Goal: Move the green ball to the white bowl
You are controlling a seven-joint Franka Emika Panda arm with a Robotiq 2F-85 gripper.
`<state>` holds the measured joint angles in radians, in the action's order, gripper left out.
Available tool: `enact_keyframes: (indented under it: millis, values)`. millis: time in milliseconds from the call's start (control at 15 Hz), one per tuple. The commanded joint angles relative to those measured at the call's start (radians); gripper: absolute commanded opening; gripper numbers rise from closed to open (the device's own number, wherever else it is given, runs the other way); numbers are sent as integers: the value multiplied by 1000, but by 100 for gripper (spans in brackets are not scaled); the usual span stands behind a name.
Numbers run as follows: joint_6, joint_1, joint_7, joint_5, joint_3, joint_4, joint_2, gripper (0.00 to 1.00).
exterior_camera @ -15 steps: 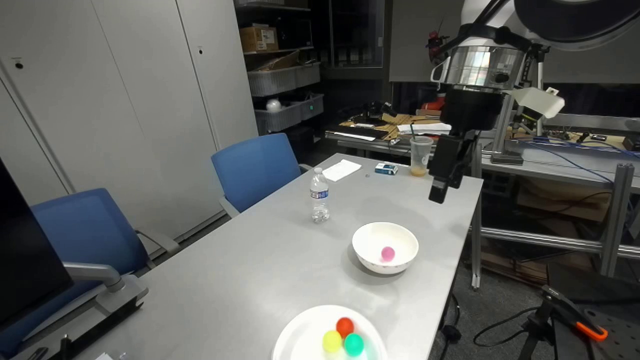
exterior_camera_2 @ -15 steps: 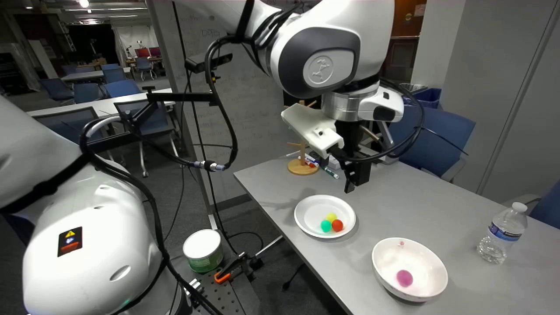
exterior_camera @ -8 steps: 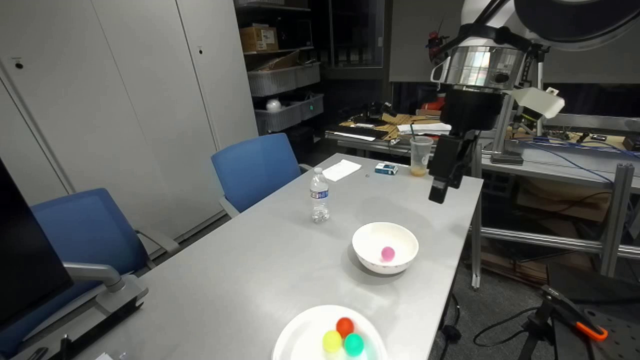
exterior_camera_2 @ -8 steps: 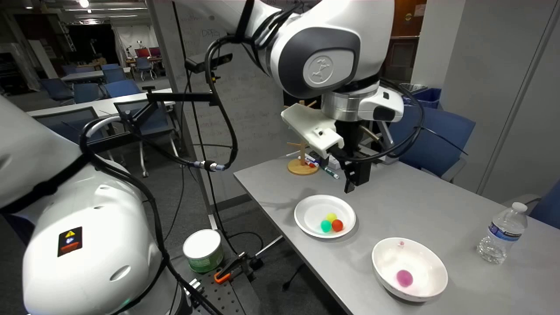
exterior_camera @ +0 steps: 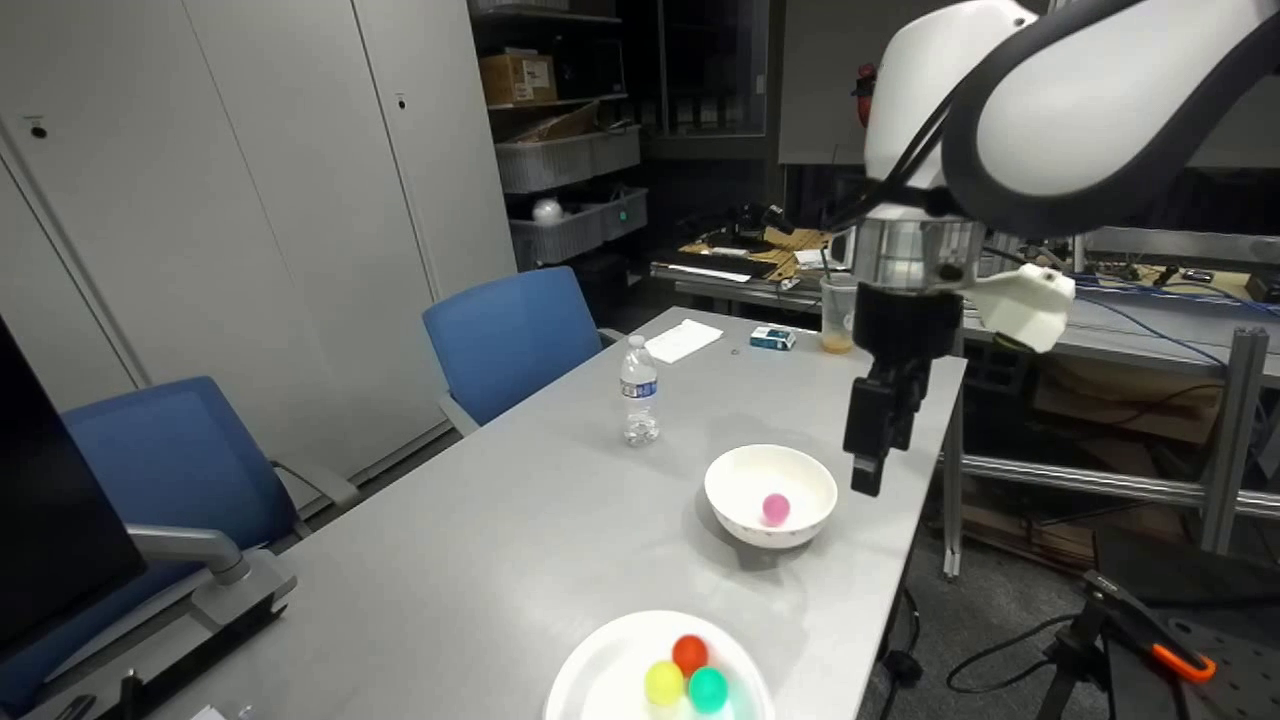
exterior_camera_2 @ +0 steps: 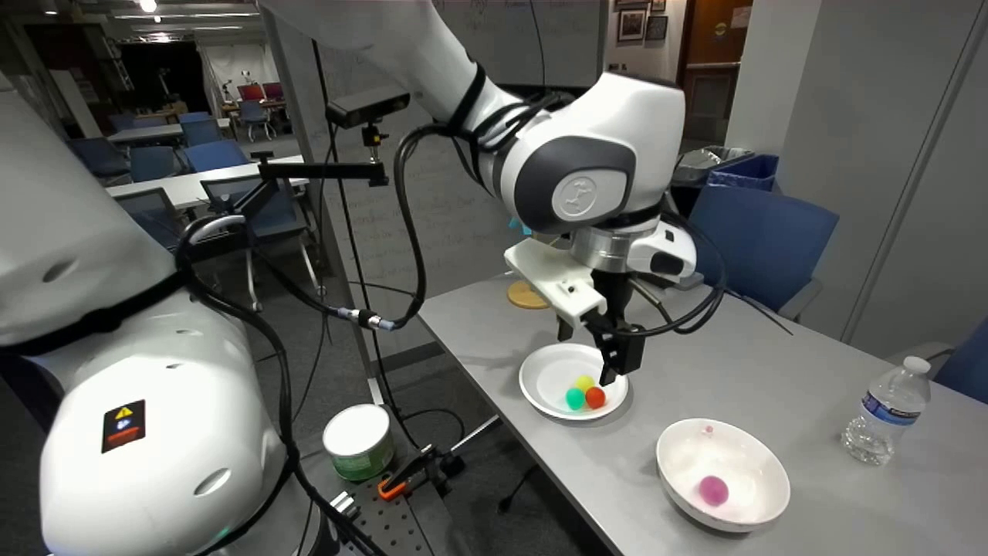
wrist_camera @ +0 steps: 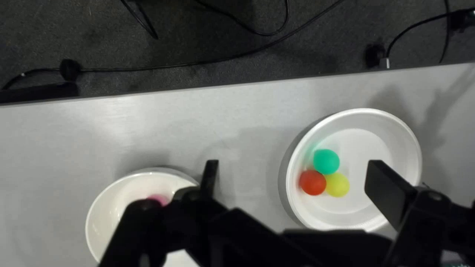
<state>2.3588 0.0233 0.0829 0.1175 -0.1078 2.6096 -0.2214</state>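
The green ball (wrist_camera: 326, 161) lies on the white plate (wrist_camera: 371, 144), touching a red ball (wrist_camera: 313, 182) and a yellow ball (wrist_camera: 337, 184). It also shows in both exterior views (exterior_camera: 708, 689) (exterior_camera_2: 575, 398). The white bowl (exterior_camera_2: 752, 463) stands apart from the plate with a pink ball (exterior_camera_2: 714, 491) in it; the arm's fingers partly cover the bowl (wrist_camera: 102, 215) in the wrist view. My gripper (wrist_camera: 294, 163) is open and empty above the table, its fingers wide apart. In the wrist view the balls lie between the fingers, below them.
A water bottle (exterior_camera: 639, 390) stands behind the bowl in an exterior view. A cup (exterior_camera: 838, 315), a small blue box (exterior_camera: 773, 338) and papers (exterior_camera: 684, 340) are at the far end. A wooden stand's base (exterior_camera_2: 528, 295) is beyond the plate. The table edge (wrist_camera: 222, 86) runs close by.
The arm and open gripper have moved down and toward the plate within the last half second. Before that the arm was still. The balls, plate and bowl have not moved.
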Motion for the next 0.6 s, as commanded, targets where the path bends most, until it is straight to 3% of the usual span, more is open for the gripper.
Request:
enact_keyframes:
  millis: [0, 533]
  values:
    - [6, -17, 2, 5, 24, -3, 28, 100]
    - [-29, 9, -5, 1, 63, -26, 41, 100]
